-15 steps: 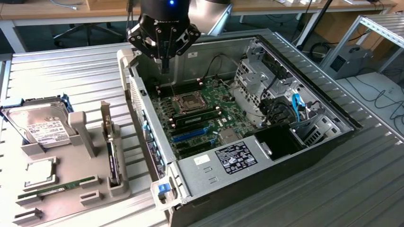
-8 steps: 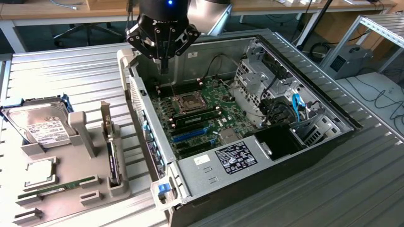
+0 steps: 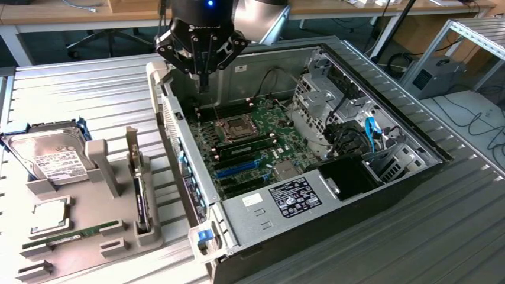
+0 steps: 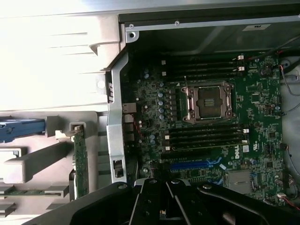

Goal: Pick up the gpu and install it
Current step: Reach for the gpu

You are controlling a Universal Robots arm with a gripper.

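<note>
The gpu [image 3: 139, 204] stands on edge in a slot of the grey holder tray [image 3: 87, 248] at the exterior view's left, beside the open computer case [image 3: 394, 177]. It is a thin dark card with a silver bracket at its far end. In the wrist view the gpu [image 4: 81, 164] sits just outside the case's rear wall. My gripper [image 3: 203, 83] hangs over the far end of the case, above the motherboard [image 3: 261, 151]. Its fingers are shut with nothing between them. The gripper [image 4: 161, 211] is well apart from the card. A blue expansion slot [image 3: 236, 168] lies empty on the board.
The holder tray also carries a silver hard drive [image 3: 55, 160], a processor chip [image 3: 49, 214] and a green memory stick [image 3: 71, 235]. Inside the case are the power supply [image 3: 292, 198] and a drive cage with cables [image 3: 347, 124]. A metal frame [image 3: 473, 41] stands at the right.
</note>
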